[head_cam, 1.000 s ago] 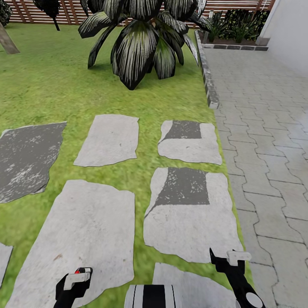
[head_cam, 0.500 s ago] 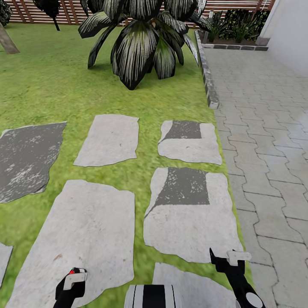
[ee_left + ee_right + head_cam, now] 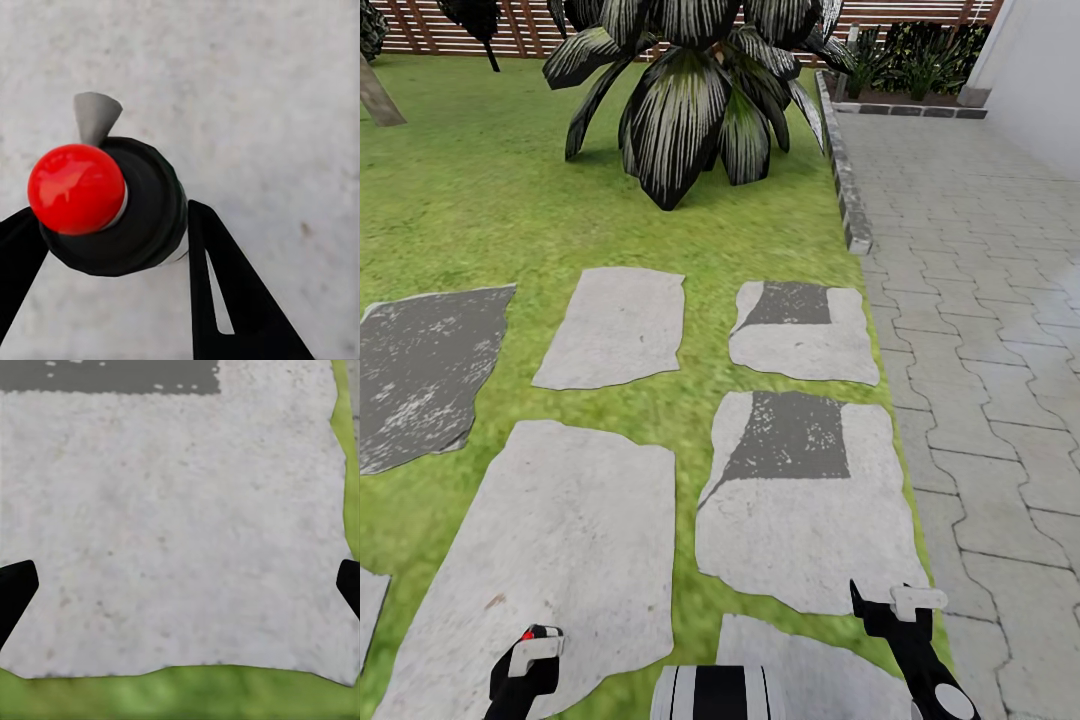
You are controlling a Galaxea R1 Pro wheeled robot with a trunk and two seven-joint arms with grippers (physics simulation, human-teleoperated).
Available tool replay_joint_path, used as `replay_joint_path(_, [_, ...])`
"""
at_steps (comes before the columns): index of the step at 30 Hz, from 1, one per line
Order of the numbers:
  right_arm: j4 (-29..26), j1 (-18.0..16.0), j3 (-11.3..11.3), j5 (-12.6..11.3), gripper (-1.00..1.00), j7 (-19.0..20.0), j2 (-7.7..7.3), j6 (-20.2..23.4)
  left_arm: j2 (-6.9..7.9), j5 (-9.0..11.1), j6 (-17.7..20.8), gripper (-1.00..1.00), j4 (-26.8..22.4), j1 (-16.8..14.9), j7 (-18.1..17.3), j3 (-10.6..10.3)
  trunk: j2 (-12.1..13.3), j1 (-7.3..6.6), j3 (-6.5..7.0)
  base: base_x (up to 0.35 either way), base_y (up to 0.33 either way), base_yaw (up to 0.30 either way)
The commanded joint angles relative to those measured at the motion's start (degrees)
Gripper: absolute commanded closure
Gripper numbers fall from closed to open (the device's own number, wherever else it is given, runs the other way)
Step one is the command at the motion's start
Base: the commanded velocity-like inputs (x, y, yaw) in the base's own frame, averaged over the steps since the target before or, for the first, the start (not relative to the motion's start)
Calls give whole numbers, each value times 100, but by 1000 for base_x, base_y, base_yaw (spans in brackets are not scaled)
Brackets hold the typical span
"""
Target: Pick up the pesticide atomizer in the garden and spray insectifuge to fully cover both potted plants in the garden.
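Left gripper [image 3: 112,247]: closed on the pesticide atomizer [image 3: 112,210], the dark body clamped between both black fingers, red top and pale nozzle facing the wrist camera
Atomizer location: held in the left gripper, low over a pale stepping stone [image 3: 550,540]; in the head view only a speck of its red top [image 3: 528,633] is seen above the gripper
Right gripper [image 3: 180,585]: spread wide, nothing held, hanging above another pale stone [image 3: 172,532] with grass beyond its edge
Recent change: against one second ago the left gripper is seen slightly further left, at about the same height; unchanged over the last half second; the scene itself has not shifted
Meaning for task: pickup is judged complete; potted plants are not identified ahead, where a big dark leafy bush [image 3: 690,90] stands, so spraying is judged not yet begun
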Motion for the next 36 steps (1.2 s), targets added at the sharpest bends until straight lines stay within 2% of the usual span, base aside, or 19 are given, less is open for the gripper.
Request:
replay_joint_path(1, [2,-2,-1,2,-100,-1,0,-17,-1,0,-16,100,4,-3,1,13,-1,-1,-3,0,0,0])
replay_joint_path(4, [1,-2,-1,2,-100,-1,0,-17,-1,0,-19,100,4,1,0,13,-1,-1,-3,0,0,0])
replay_joint_path(29, [9,-2,24,10,-100,-3,42,-28,7,8,-26,100,-9,3,6,13,32,-65,551,0,0,0])
replay_joint_path(36, [120,6,-30,17,-100,-16,-18,-49,64,8,-29,100,-16,35,15,21,42,-84,754,0,0,0])
